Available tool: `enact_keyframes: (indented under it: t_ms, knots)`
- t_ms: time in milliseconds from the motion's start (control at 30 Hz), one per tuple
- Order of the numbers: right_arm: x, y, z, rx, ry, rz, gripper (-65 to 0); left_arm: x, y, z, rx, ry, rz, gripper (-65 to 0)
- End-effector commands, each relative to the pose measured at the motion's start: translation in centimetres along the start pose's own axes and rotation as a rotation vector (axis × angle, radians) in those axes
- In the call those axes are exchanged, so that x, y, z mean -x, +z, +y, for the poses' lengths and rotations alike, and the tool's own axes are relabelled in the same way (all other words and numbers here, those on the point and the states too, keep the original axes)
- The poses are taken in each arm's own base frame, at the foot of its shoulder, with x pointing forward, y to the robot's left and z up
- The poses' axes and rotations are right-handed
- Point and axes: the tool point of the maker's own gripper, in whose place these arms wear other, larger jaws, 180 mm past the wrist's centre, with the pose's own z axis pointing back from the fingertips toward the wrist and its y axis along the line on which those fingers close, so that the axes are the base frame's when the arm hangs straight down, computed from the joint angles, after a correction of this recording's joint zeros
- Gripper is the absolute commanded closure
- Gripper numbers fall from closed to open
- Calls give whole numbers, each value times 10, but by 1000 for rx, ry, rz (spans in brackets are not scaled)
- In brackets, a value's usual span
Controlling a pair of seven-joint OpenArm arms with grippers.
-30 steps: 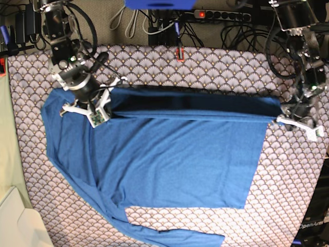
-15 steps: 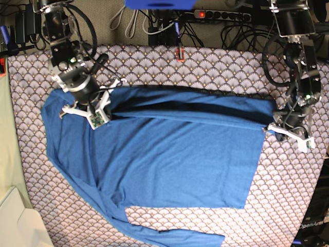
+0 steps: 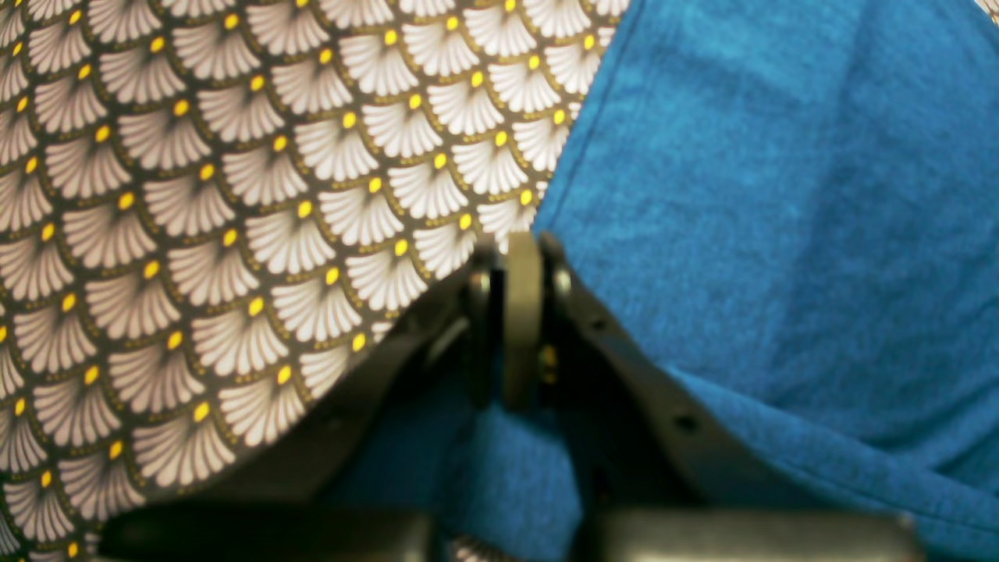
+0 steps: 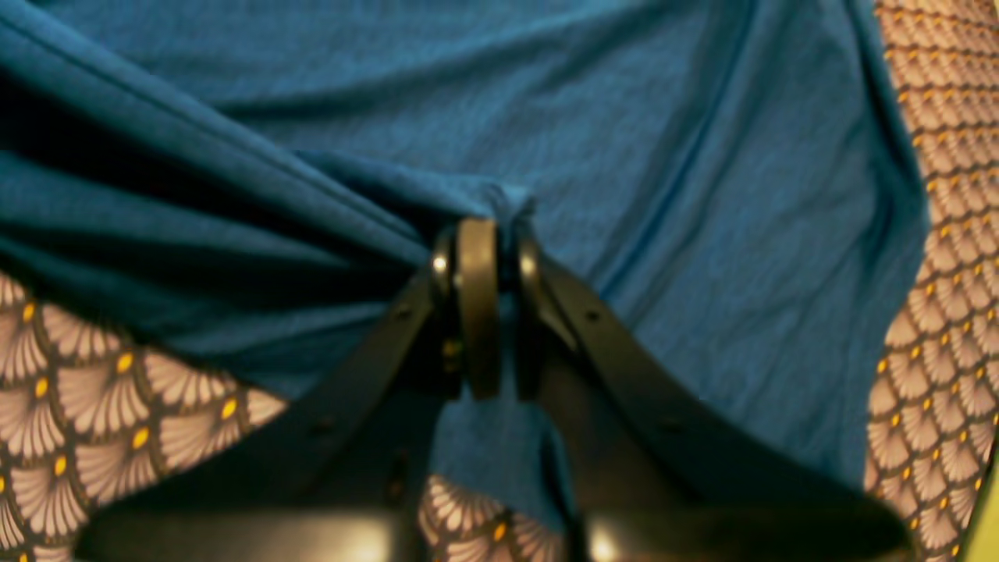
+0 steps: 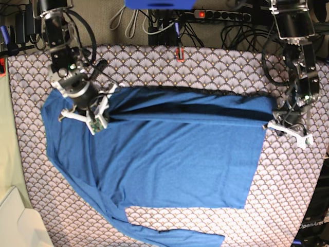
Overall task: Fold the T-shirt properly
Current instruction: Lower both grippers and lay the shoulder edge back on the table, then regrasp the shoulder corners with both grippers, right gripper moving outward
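Observation:
The blue T-shirt (image 5: pixel 169 154) lies spread on the scallop-patterned tablecloth (image 5: pixel 216 67), its far edge lifted into a long folded band with a dark shadow under it. One long sleeve (image 5: pixel 169 235) trails toward the near edge. In the base view my right gripper (image 5: pixel 106 98) is at the band's left end, and my left gripper (image 5: pixel 267 125) is at its right end. The right wrist view shows that gripper (image 4: pixel 480 234) shut on bunched T-shirt (image 4: pixel 624 140) fabric. The left wrist view shows the left gripper (image 3: pixel 511 250) shut on the T-shirt (image 3: pixel 780 195) edge.
A power strip (image 5: pixel 221 15) and tangled cables lie behind the table's far edge. A small red object (image 5: pixel 179 53) sits at the back middle. A cream box (image 5: pixel 13 221) stands off the near left corner. Bare cloth shows at the right (image 5: pixel 293 195).
The left gripper has pulled the band's right end inward and slightly nearer. The right gripper has shifted a little left. The folded band now lies lower over the shirt.

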Motion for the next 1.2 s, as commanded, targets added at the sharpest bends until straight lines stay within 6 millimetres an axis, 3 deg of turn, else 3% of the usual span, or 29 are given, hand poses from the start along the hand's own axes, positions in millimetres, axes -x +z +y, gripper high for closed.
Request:
enact_keyframes:
  t_ms: [0, 133, 333, 433, 600, 733, 1000, 1167]
  knots:
    - [-13, 2, -7, 16, 9, -41, -28, -27, 3, 0, 3, -9, -70, -5]
    - [-13, 2, -7, 16, 9, -41, -120, -27, 2, -2, 7, -11, -71, -33]
    - [-11, 2, -6, 14, 8, -37, -280, -30, 4, -4, 11, -14, -79, -325]
    - [-11, 3, -6, 15, 8, -39, -310, -30, 4, -3, 9, -13, -80, -423]
    - [1, 10, -30, 78, -26, -18, -311, -26, 5, 0, 5, -14, -74, -432]
    - [15, 18, -47, 125, -54, 4, -311, -5, 16, -1, 10, -38, -45, -432]
    - [31, 26, -53, 132, -61, 35, -310, 48, 29, 4, 0, -25, 39, -432]
    - [35, 27, -52, 129, -59, 45, -310, 62, 27, 7, -8, -19, 76, -432]
